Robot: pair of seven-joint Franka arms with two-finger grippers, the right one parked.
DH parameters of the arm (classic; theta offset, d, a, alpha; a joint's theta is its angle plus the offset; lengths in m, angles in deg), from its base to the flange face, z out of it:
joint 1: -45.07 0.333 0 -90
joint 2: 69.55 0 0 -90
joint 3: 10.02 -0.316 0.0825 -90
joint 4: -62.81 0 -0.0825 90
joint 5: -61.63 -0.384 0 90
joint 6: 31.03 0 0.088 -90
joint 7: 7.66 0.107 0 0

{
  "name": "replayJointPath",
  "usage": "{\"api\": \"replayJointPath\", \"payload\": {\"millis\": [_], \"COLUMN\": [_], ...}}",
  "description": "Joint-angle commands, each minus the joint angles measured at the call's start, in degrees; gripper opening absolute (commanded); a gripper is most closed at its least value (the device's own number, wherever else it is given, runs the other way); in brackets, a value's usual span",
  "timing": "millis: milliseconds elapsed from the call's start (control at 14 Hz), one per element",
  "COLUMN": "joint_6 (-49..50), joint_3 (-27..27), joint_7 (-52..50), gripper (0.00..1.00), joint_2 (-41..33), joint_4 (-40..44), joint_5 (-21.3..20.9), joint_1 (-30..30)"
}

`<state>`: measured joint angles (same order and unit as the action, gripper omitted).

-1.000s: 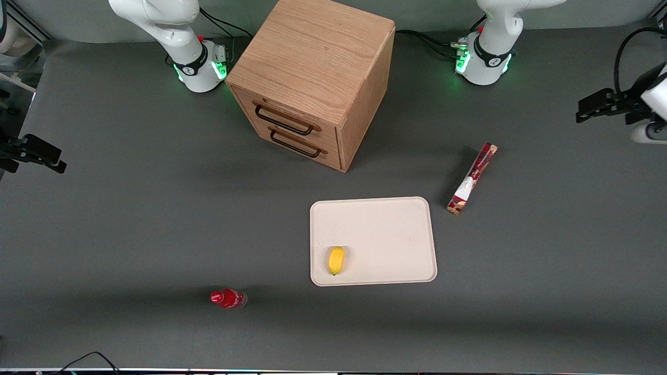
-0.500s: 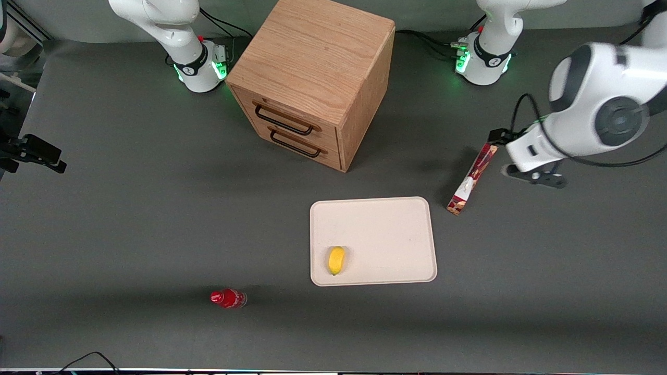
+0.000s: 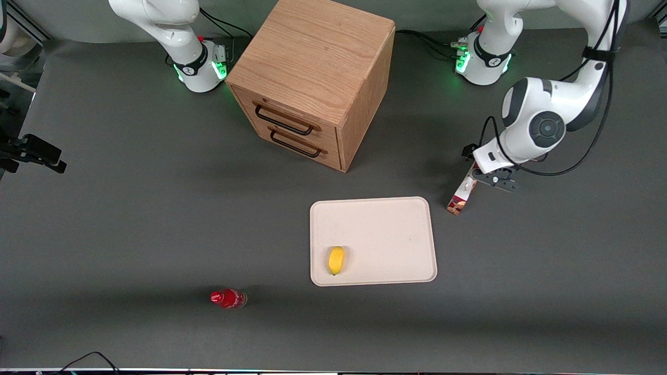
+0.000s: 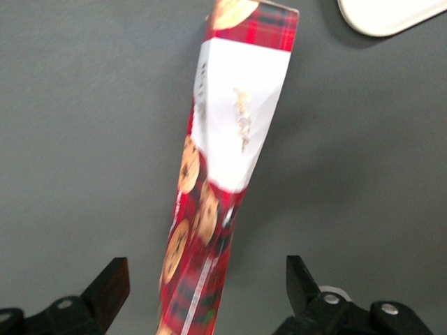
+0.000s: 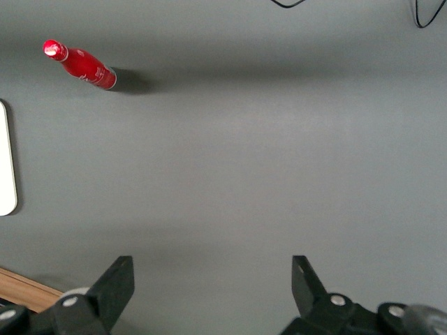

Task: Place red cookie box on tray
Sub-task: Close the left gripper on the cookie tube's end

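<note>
Gripper (image 4: 202,293) spread wide above red cookie box (image 4: 223,174) — label script unreadable, tray (image 3: 373,240) beside.

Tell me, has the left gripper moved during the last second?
Yes. The gripper, open, came in from the working arm's table end and now hangs over the red cookie box, near the tray.

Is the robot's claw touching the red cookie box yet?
Apart. In the left wrist view the gripper is open, its fingers standing on either side of the red cookie box with grey table showing in both gaps.
</note>
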<state>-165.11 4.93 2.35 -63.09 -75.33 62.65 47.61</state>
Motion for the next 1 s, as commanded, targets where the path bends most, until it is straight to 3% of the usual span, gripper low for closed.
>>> {"api": "replayJointPath", "payload": {"millis": [0, 71, 143, 214, 643, 929], "joint_6": [-7.48, -10.03, -10.84, -11.02, -8.75, 5.01], "joint_3": [0.16, 0.17, 0.17, 0.08, -0.18, -1.67], "joint_7": [-0.25, -1.13, -2.01, -2.02, -2.10, -2.02], "gripper": [1.00, 0.68, 0.24, 0.00, 0.00, 0.00], "joint_2": [3.54, 4.08, 4.87, 5.22, 4.44, 2.07], "joint_4": [-1.78, -2.92, -3.02, -2.84, -0.74, 8.72], "joint_5": [0.48, 0.48, 0.48, 0.48, 0.39, 0.57], "joint_1": [-0.77, -0.95, -0.95, -0.95, -0.60, -0.34]}}
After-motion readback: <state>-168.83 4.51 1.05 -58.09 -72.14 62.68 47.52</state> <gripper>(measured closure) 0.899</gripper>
